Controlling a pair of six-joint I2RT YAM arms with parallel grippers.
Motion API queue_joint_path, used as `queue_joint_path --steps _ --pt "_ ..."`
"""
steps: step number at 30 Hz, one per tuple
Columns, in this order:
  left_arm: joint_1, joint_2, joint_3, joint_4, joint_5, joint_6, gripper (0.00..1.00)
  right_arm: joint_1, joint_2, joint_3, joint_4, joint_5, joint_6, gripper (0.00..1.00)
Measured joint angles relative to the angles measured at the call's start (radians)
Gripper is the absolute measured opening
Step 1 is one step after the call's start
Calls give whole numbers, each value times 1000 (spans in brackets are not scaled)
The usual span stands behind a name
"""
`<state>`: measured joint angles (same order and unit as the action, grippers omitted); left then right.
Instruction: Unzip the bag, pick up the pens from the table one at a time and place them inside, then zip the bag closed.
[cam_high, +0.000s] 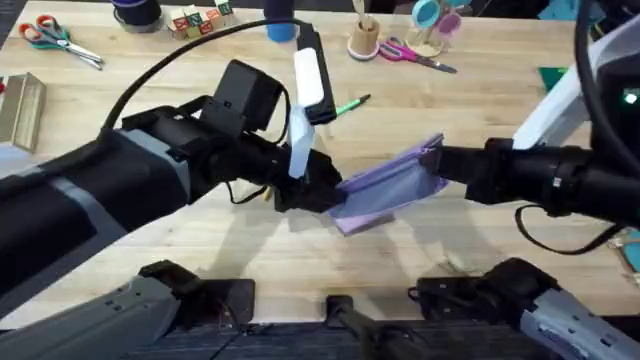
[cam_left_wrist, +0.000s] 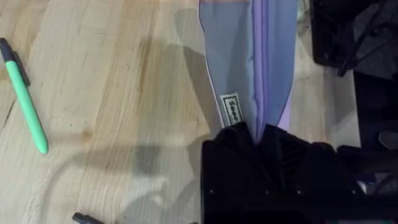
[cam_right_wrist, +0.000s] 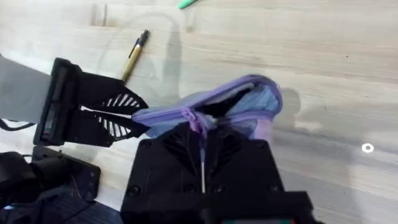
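Observation:
The lavender bag (cam_high: 392, 183) is stretched between both grippers above the table (cam_high: 200, 250). My left gripper (cam_high: 318, 190) is shut on its left end, and in the left wrist view the fingers (cam_left_wrist: 258, 134) pinch the fabric beside the small label (cam_left_wrist: 231, 109). My right gripper (cam_high: 440, 165) is shut at the right end; in the right wrist view it (cam_right_wrist: 200, 134) clamps the purple zipper pull (cam_right_wrist: 198, 121), and the bag's mouth (cam_right_wrist: 249, 93) gapes partly open. The green pen (cam_high: 350, 104) (cam_left_wrist: 25, 99) lies on the wood behind the bag. The yellow pen (cam_right_wrist: 134, 55) lies near the left gripper.
Orange-handled scissors (cam_high: 50, 35) lie at the back left, with pink scissors (cam_high: 410, 52) and a wooden cup (cam_high: 365, 38) at the back centre. A white and black device (cam_high: 312, 80) is mounted on the left arm. Coloured blocks (cam_high: 195, 20) stand at the back.

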<state>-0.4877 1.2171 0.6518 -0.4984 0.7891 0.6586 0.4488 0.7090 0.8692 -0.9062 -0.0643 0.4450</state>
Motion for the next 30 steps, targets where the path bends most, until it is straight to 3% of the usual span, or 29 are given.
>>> queue_joint_path --steps 30 --pt "0 0 0 -3 -12 0 42 0 0 0 22 8 4 31"
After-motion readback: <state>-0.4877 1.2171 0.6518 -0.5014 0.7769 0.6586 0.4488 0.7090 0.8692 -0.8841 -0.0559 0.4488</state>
